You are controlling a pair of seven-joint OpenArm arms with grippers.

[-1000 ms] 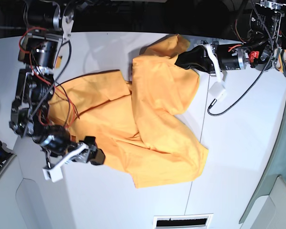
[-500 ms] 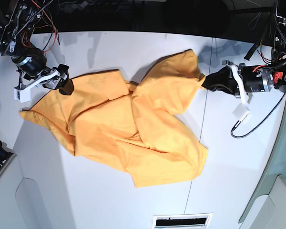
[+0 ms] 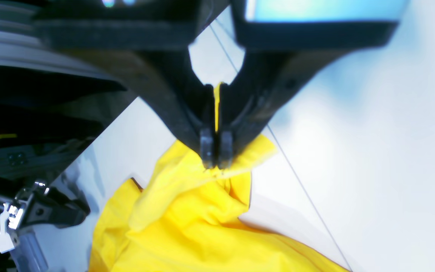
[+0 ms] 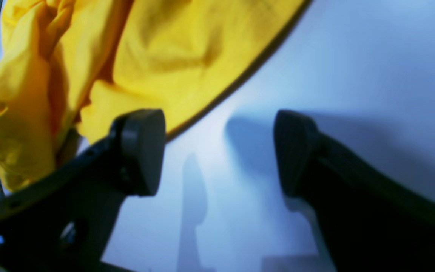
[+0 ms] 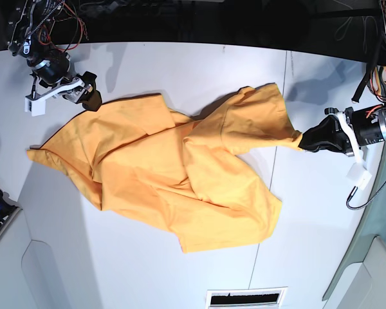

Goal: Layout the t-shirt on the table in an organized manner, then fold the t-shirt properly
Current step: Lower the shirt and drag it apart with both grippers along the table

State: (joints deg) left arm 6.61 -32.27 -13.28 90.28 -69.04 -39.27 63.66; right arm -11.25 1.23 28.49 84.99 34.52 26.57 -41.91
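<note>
T-shirt (image 5: 180,180) crumpled on table (image 5: 180,71); left claw (image 3: 214,160) pinches edge; right claw (image 4: 217,155) agape; print seemingly hidden.

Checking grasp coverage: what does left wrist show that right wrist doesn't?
Left wrist only: the left gripper shut on an edge of the t-shirt, fabric pinched between its pads, plus the table's dark seam line.
Right wrist only: the right gripper open, jaws spread with nothing between them, over bare table beside the shirt's edge.
Both: crumpled yellow fabric lying on the white table.
</note>
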